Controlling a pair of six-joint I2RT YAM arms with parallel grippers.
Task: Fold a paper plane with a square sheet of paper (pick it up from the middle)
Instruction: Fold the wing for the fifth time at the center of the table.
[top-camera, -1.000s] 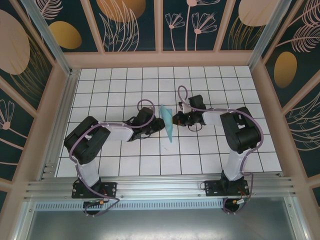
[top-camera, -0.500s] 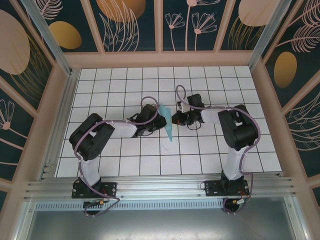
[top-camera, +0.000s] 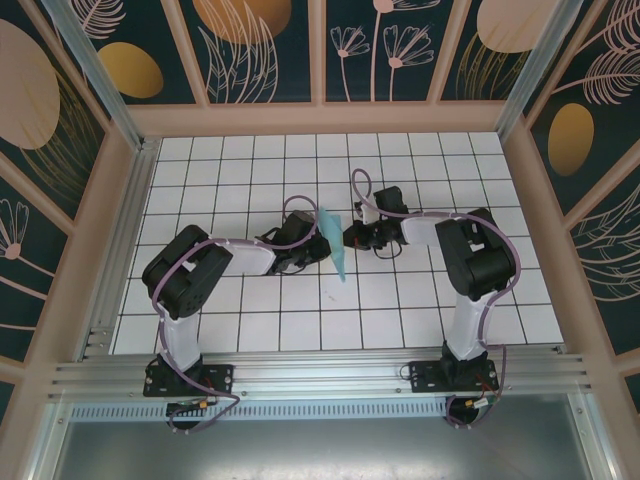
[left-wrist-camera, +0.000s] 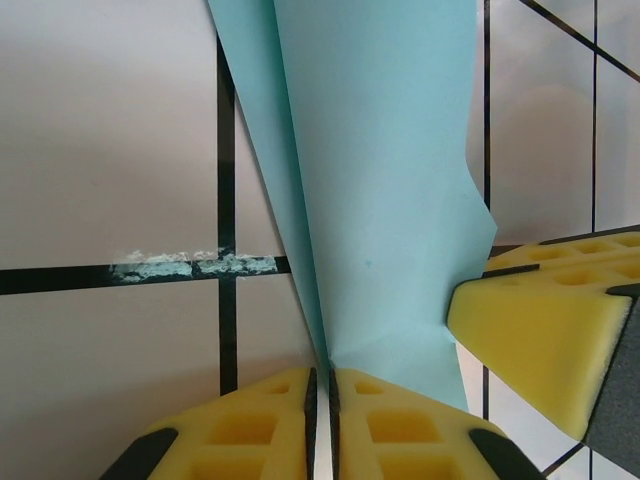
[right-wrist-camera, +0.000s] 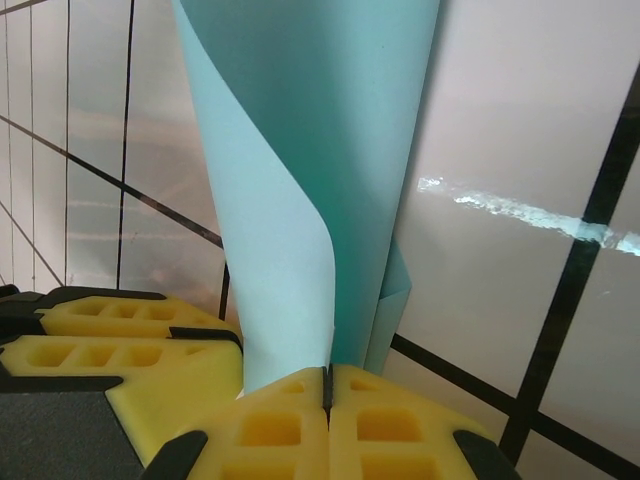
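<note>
The light teal sheet of paper, folded into a slim pointed paper plane (top-camera: 337, 246), stands on edge at mid-table between both grippers. My left gripper (top-camera: 321, 243) is slightly open at its left side. In the left wrist view the yellow pads (left-wrist-camera: 390, 420) stand slightly apart at the paper's crease (left-wrist-camera: 380, 200), and the right gripper's pad (left-wrist-camera: 545, 320) touches the paper's right edge. My right gripper (top-camera: 349, 238) is shut on the other side. In the right wrist view its jaws (right-wrist-camera: 327, 385) clamp the paper's curled layers (right-wrist-camera: 300, 160), with the left gripper's pads (right-wrist-camera: 120, 340) close at lower left.
The white grid table (top-camera: 420, 310) is ringed by wooden walls (top-camera: 330, 118). An aluminium rail (top-camera: 320, 372) carrying both arm bases runs along the near edge. A scuffed mark (left-wrist-camera: 190, 265) lies on a grid line beside the paper.
My left gripper has lowered slightly at the paper and partly closed its jaws. The right gripper has kept its hold, shifting only slightly.
</note>
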